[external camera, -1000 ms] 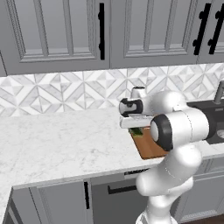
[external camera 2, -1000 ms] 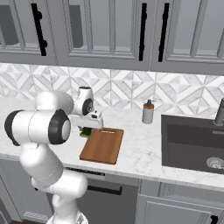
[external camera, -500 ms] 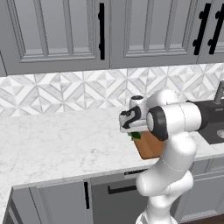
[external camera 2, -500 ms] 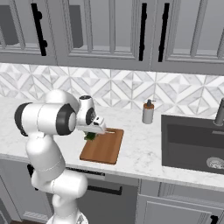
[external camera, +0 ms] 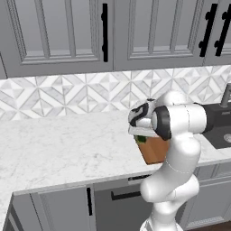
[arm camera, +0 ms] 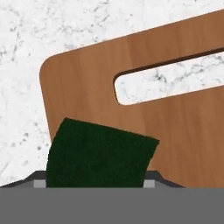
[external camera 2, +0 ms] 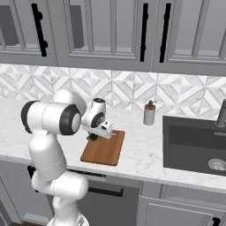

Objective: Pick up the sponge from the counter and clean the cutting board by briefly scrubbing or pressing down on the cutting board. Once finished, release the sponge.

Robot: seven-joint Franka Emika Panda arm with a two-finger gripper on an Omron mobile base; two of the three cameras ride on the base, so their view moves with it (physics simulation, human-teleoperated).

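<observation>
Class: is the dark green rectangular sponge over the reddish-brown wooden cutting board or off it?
Over it. In the hand view the sponge overlaps the handle-slot corner of the board; actual contact cannot be told.

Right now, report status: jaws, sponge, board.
Gripper low at the cutting board, handle-slot corner. Sponge between the jaws, over that corner; whether they clamp it, cannot tell. Soap bottle stands clear, nothing in the way.

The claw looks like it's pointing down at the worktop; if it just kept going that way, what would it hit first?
Probably the cutting board, near its slot handle. The sponge sits between the claw and the wood, so the sponge would likely press down first.
</observation>
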